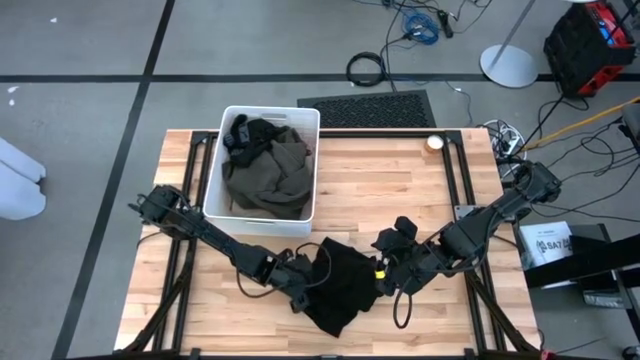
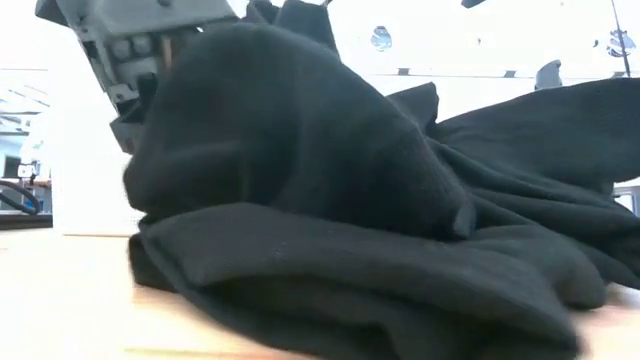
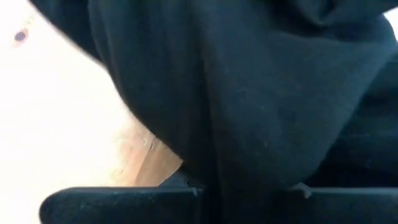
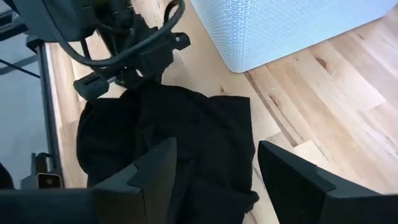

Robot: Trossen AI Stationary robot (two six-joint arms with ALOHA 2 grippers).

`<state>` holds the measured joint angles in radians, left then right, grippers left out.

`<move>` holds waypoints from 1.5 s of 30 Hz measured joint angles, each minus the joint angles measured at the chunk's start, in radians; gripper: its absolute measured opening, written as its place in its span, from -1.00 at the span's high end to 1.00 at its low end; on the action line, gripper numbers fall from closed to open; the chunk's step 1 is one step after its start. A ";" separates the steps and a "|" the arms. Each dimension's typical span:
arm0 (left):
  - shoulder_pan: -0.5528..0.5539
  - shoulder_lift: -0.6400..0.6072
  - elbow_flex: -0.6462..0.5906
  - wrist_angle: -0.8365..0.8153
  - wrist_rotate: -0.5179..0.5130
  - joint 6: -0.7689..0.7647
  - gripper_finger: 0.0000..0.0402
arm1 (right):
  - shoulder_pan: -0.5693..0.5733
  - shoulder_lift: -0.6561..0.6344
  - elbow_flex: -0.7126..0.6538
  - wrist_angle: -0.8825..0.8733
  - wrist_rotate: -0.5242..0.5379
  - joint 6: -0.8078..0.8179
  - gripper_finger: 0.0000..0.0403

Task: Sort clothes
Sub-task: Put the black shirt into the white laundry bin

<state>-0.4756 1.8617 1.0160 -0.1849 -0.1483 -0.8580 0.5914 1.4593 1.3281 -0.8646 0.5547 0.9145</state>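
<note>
A black garment (image 1: 340,285) lies crumpled on the wooden table near its front edge, and it fills the low view (image 2: 350,200). My left gripper (image 1: 303,287) is at the garment's left edge, shut on it, with black cloth filling the space between its fingers (image 3: 249,180). My right gripper (image 1: 385,268) hangs above the garment's right side, and its two fingers stand open over the cloth (image 4: 214,180) without touching it. A white bin (image 1: 215,180) at the far left holds a dark olive garment (image 1: 268,180) and a black one (image 1: 248,130). My left gripper pinches a fold of the black garment at its left edge (image 3: 249,186) between its two fingers, slanting down from the table's left. The cloth rises in a hump beside the gripper (image 2: 240,110). The rest of the garment lies on the table (image 2: 380,300).
The white bin's near corner (image 4: 249,59) stands close behind the garment. A small round white thing (image 1: 433,143) sits at the table's far right. Bare wood (image 1: 400,190) lies to the right of the bin. Black frame rails (image 1: 455,180) run along the table's sides.
</note>
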 joint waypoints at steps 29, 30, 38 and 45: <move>-0.091 -0.228 0.018 -0.143 -0.167 0.027 0.61 | 0.033 0.000 0.000 0.023 0.026 0.019 -0.05; -0.091 -0.209 0.018 -0.175 -0.166 0.004 0.54 | 0.033 0.000 0.000 0.023 0.026 0.017 -0.05; -0.092 -0.102 0.018 -0.129 -0.169 0.254 0.02 | 0.033 0.000 0.000 0.021 0.027 -0.014 -0.05; -0.100 -0.059 0.021 -0.123 -0.223 0.450 -0.28 | 0.033 0.000 0.000 0.019 0.026 -0.021 -0.05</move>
<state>-0.5755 1.8026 1.0372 -0.3080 -0.3714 -0.4079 0.6247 1.4590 1.3277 -0.8452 0.5812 0.8932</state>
